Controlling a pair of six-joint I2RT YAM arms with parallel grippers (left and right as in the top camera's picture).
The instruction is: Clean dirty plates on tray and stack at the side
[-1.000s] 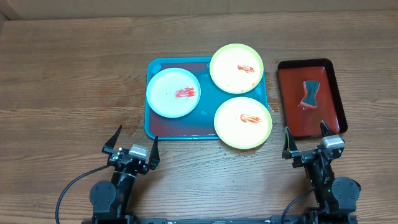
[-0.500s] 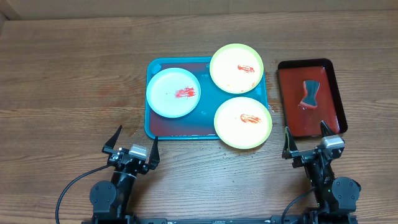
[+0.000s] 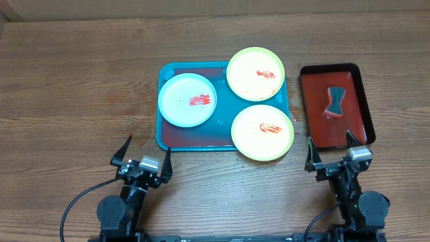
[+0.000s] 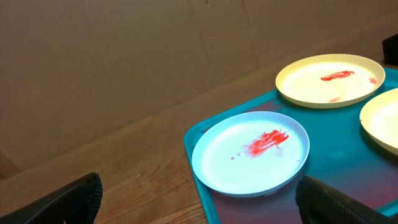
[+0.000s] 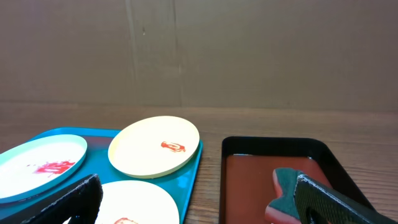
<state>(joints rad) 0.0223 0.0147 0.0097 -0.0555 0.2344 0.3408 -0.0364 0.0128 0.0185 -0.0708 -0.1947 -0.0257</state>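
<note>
Plates [image 3: 187,99] (three, red-smeared) crowd teal tray [image 3: 195,139] — sponge [image 3: 334,101] in red tray [image 3: 314,124].

Black arms [image 3: 125,204] — silver-grey wrist blocks [image 3: 146,163], looping black cables [image 3: 79,197].

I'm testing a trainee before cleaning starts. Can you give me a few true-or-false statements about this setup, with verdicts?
1. All three plates carry red smears. True.
2. The sponge lies on the teal tray. False: it lies in the dark-red tray.
3. The left gripper and right gripper are both open and empty. True.
4. The pale blue plate sits nearest the dark-red tray. False: it is the farthest, at the teal tray's opposite end.
</note>
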